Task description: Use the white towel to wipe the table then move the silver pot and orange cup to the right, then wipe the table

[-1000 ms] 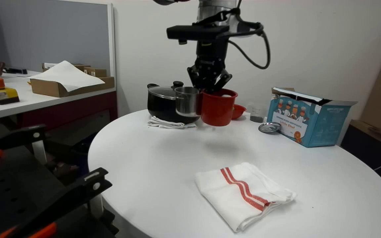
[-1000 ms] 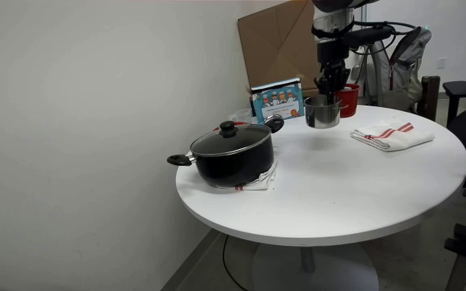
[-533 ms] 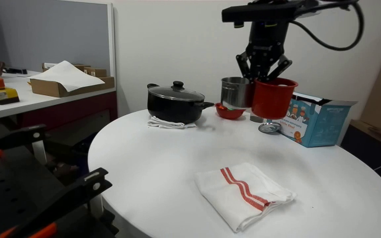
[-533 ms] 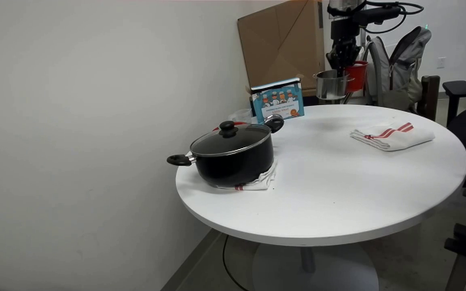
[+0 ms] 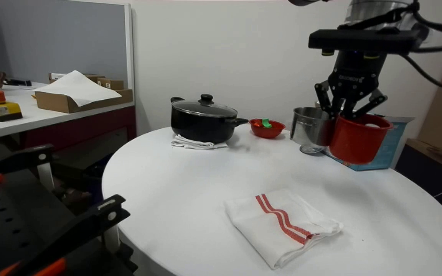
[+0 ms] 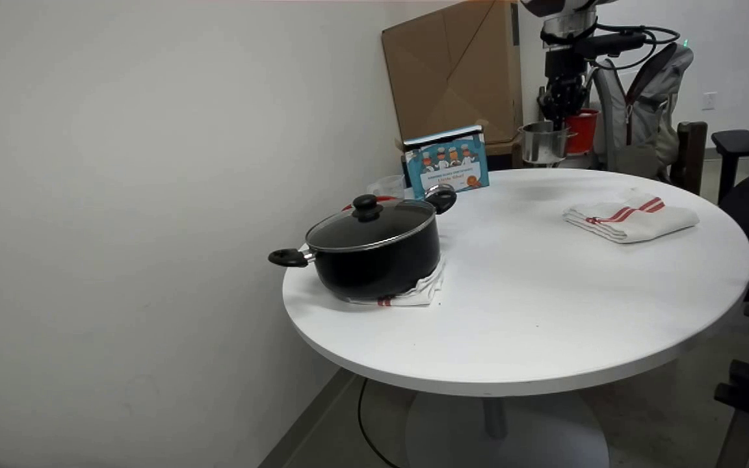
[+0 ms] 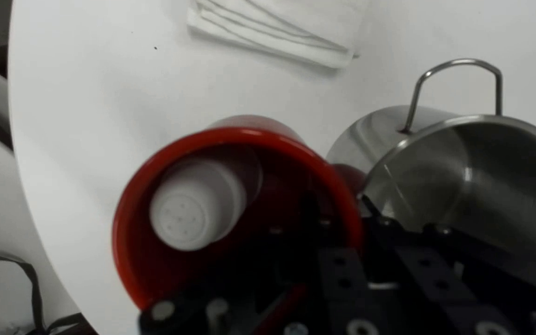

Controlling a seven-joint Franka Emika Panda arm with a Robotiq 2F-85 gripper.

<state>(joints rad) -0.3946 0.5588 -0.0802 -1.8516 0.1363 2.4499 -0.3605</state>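
1. Gripper: pinching the silver pot and the red cup by their adjoining walls. From the wrist view, one finger goes down into the cup, its mate into the pot; the tips are too dark to make out.
2. Pot and cup: side by side, mouths up, held off the white table with a soft shadow below. In an exterior view they hang in front of the blue box, hiding much of it.
3. Inside the cup: a white piece, small holes in its end, leaning against the wall.
4. White towel: folded, flat on the table, red stripes up, apart from the pot and cup.
5. Black pot: glass lid on, base resting on another folded cloth in both exterior views.
6. Red bowl: near the black pot, a green piece in it. A small shiny disc lies by the blue box, partly covered by the silver pot in my line of sight.
7. Background, in an exterior view: tall brown cardboard and a grey backpack.
8. Desk at the side: yellow box with a red button, cardboard tray, white sheet over the tray.
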